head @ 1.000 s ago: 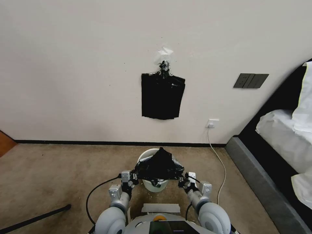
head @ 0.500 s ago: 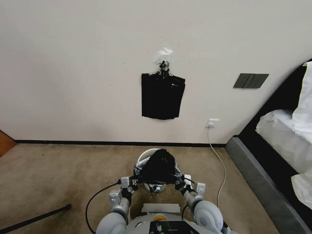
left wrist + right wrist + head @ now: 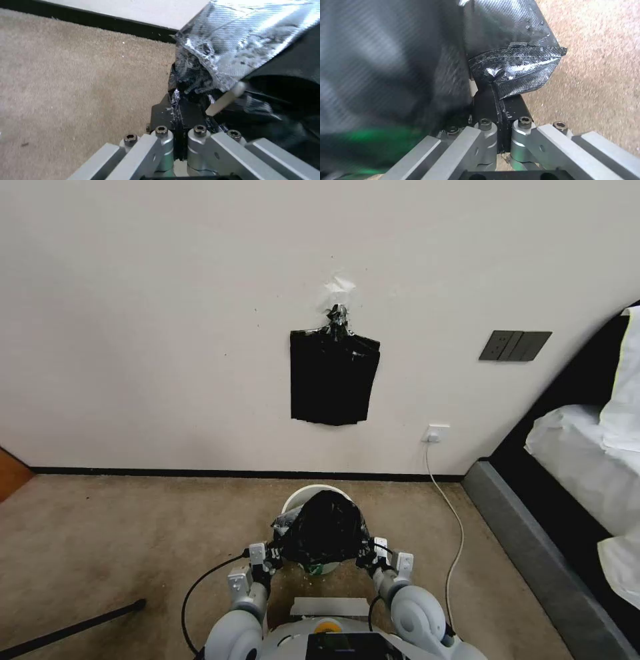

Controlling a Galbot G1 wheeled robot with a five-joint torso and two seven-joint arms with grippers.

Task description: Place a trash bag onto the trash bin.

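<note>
- Two grippers hold the bag point(image 3: 325, 527) in the head view: the left gripper point(image 3: 269, 558) at one lower corner, the right gripper point(image 3: 369, 557) at the other, with the black film domed up between them.
- Beyond the fingers, the bin point(image 3: 301, 497) stands on the carpet point(image 3: 120, 540), its cream rim showing past the bag's far edge; the bag covers most of its mouth and the near side.
- Farther off, past the bin, a bundle point(image 3: 333, 377) of black bags hangs flat on the wall point(image 3: 147, 313), well apart from both grippers.
- A white cord point(image 3: 448, 500) runs down from a socket point(image 3: 435, 433) to the floor, out beyond the right gripper's side; a bed point(image 3: 587, 467) lies farther that way.
- From the left wrist, the left gripper point(image 3: 176, 110) has its black fingers point(image 3: 160, 115) pressed together, a pinched fold of the bag point(image 3: 233, 42) clamped between them.
- The film rises from the fingertips and spreads wide, shiny and crinkled; a pale sliver of the bin point(image 3: 226, 98) shows just beside the fingers, under the film.
- Carpet point(image 3: 73, 75) lies to the fingers' outer side, with a black skirting point(image 3: 100, 21) beyond it.
- From the right wrist, the right gripper point(image 3: 495, 96) is likewise closed tight, its fingers point(image 3: 513, 107) gripping a bunched edge of the bag point(image 3: 400, 55).
- A crumpled flap of film sticks out just past the fingertips, and the rest hangs as a dark sheet on the inner side.
- Carpet point(image 3: 596, 75) shows on the outer side of those fingers.
</note>
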